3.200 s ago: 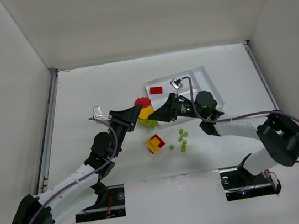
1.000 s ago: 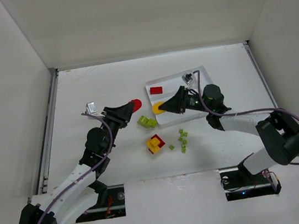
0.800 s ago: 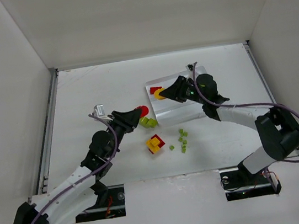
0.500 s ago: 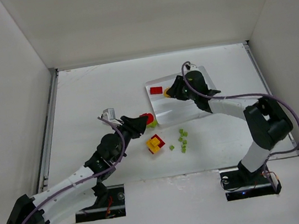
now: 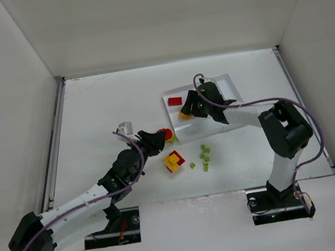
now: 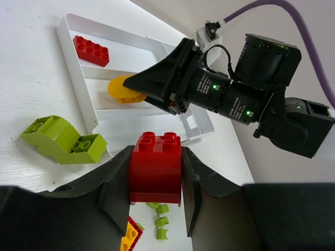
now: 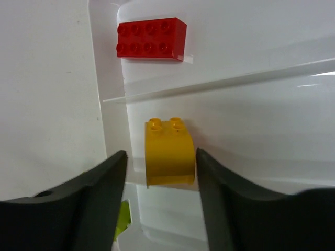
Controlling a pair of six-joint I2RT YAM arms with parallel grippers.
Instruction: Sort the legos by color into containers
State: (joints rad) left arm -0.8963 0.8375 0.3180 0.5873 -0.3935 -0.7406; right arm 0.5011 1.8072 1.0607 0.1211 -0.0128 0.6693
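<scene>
Right claw (image 7: pixel 159 157) spread open over a yellow arched brick (image 7: pixel 168 151); left claw (image 6: pixel 156 175) clamped on a red arched brick (image 6: pixel 155 157).

Yellow lies in the white tray (image 7: pixel 107 78), in the slot next to the one holding the flat red brick (image 7: pixel 151 37). One finger sits just beside its edge, so a skewed lift could drag it against the divider. Red hangs above the bench (image 5: pixel 107 96) near the tray's corner, close to the lime-green bricks (image 6: pixel 63 140). Its slot lies beyond the right claw, so reaching in before that arm clears risks a knock between arms, or a drop into the yellow slot. Red-and-yellow stack (image 5: pixel 174 161) and tiny lime cubes (image 5: pixel 204 156) lie unsorted.
</scene>
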